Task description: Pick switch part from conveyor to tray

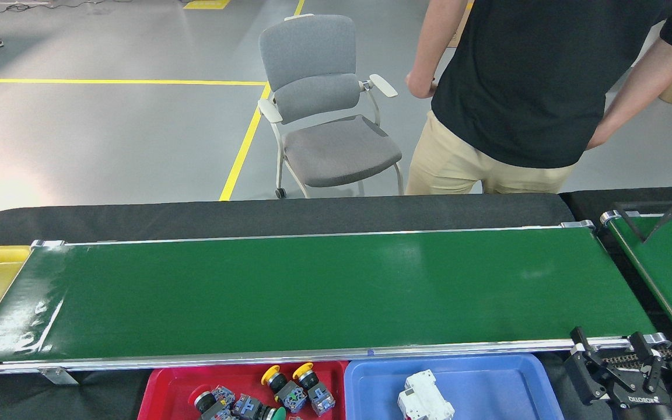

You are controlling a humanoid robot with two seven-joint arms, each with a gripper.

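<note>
Your conveyor (324, 291) carries nothing, so you're waiting. The right gripper (625, 373), lower right, hangs with fingers spread; the left's state is unclear. Grab the next switch part arriving.

The conveyor (312, 291) lies bare from end to end, so a hand could pass anywhere over its belt. Along its near rail sit the red tray (164, 388), crowded with switch parts (289, 394), and the blue tray (487, 385), mostly free apart from a white part (423, 399) at its left. The right hand (619, 364) stands at the near right corner with fingers spread, a second belt (671, 262) flanks the right end, and a person (517, 93) stands just beyond the surface (254, 216).
</note>
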